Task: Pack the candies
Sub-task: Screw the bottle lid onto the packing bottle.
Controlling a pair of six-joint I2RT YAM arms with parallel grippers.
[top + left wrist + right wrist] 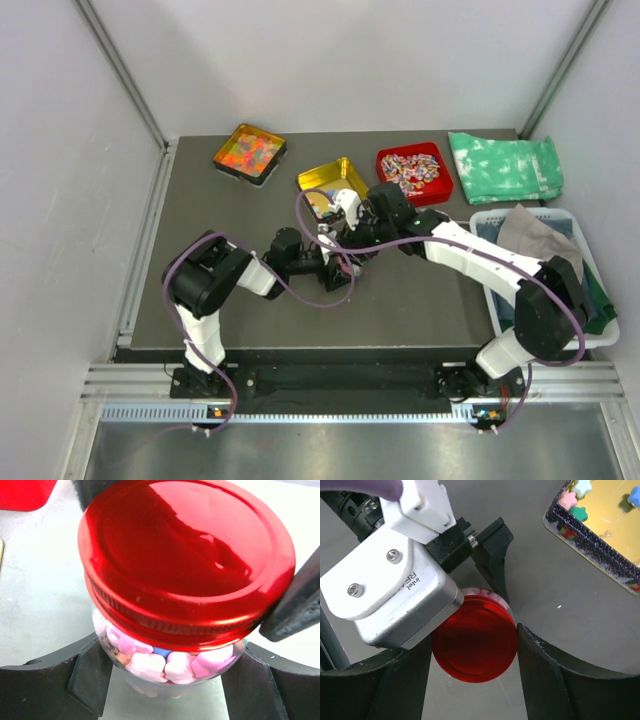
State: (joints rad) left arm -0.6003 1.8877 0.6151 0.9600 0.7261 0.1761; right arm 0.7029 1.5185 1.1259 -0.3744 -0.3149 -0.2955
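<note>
A glass jar with a red screw lid [185,560] stands on the grey table, full of small pink and blue candies [150,662]. My left gripper [167,680] is shut on the jar's glass body, with one finger on each side. My right gripper [474,650] comes from above and is shut on the red lid [475,645]; its left finger is partly hidden behind the left wrist camera housing [390,595]. In the top view both grippers [345,245] meet at the table's middle and hide the jar. A few loose candies [580,512] lie in the yellow tin [605,530].
The yellow tin [333,183] sits just behind the grippers. An orange tray of gummies [250,152] is at the back left and a red tray of wrapped sweets [414,172] at the back. A green cloth [505,167] and a white basket [480,220] are on the right.
</note>
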